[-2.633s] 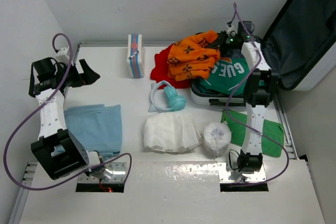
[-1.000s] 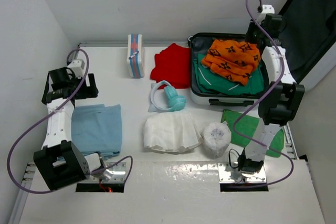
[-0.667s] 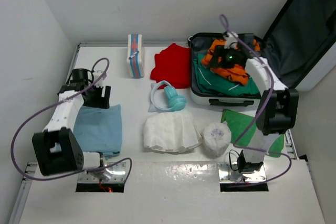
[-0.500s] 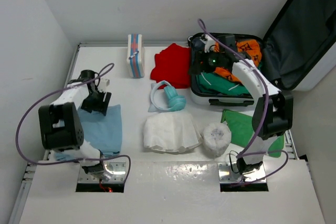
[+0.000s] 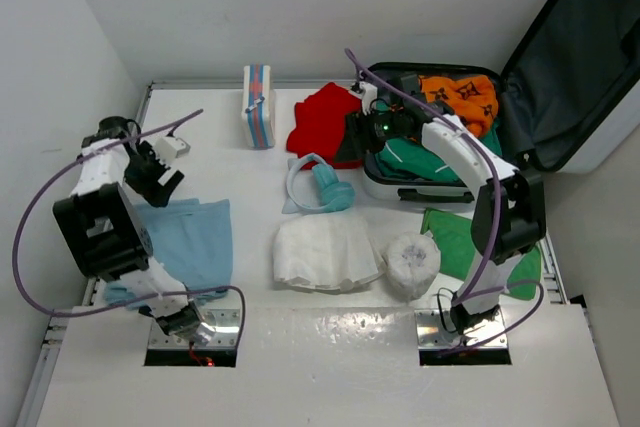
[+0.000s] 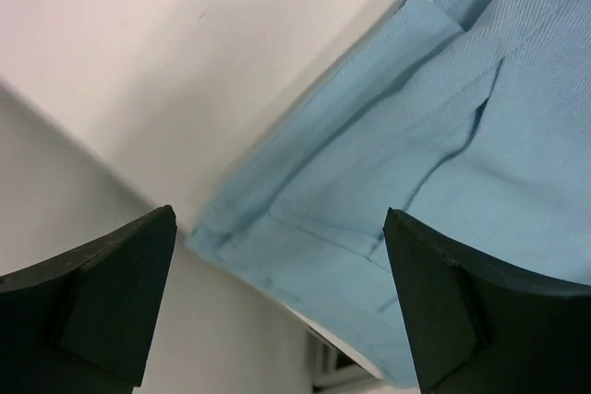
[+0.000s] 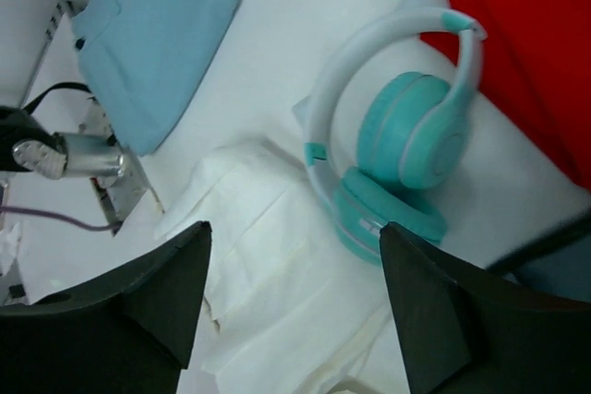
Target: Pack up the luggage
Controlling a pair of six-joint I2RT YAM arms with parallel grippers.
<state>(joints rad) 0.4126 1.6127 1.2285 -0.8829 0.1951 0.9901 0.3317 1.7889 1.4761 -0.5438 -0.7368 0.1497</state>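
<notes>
a: where is there room to move?
b: a bare stretch of white counter lies between the blue-and-red striped white box and the folded light blue cloth. the left jaws hang apart over that cloth's far left corner, nothing between them. they are close to the counter's left edge and the wall.
a: and the small hard-shell suitcase?
b: it sits open at the far right corner, its dark grey lid leaning out past the counter's right edge. the right jaws stand apart and empty over its left rim, just beside the red cloth. the teal headphones show below them in the wrist view.
a: anything hard to see?
b: the lid is cut off at the top right and its outer shell faces away. the right arm covers part of the flat green cloth.
a: what has changed?
b: the orange patterned garment was bunched over the red cloth earlier. now it lies in the suitcase on the green garment. the right arm has swung from the lid side to the left rim.
</notes>
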